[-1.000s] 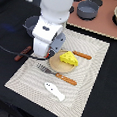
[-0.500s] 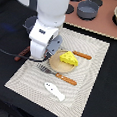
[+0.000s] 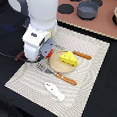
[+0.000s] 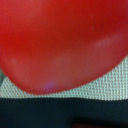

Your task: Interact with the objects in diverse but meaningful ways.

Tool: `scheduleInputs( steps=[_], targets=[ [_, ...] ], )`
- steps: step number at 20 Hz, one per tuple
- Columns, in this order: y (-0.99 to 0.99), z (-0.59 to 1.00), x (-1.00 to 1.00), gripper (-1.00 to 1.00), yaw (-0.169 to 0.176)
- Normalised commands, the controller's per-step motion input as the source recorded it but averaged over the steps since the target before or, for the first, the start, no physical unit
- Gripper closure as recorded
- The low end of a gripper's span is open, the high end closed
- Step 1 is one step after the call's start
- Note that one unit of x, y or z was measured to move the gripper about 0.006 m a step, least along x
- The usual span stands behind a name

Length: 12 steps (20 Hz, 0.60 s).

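Tomato (image 4: 60, 42) skin fills the wrist view, unlabelled.

Red tomato (image 4: 60, 42) smooth, faintly glossy plastic; placemat (image 4: 107, 82) coarse woven cloth.

A dark table (image 3: 6, 98) carries a striped placemat (image 3: 88, 81) and, farther back, a brown board (image 3: 102, 25).

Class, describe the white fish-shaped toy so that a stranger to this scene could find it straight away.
Start at the striped cloth mat on the dark table. The white fish lies on it nearest the camera in the exterior view, apart from the round wooden board. It alone is plain white and flat; the cheese wedge is yellow.
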Motion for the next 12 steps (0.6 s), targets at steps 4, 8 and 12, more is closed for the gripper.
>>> scheduleInputs(
  steps=[4,8,12],
  targets=[
    [0.14,0.0,-0.02,-1.0,0.01],
    [0.06,-0.09,-0.18,-1.0,0.017],
    [0.01,-0.09,-0.16,-1.0,0.007]
  ],
)
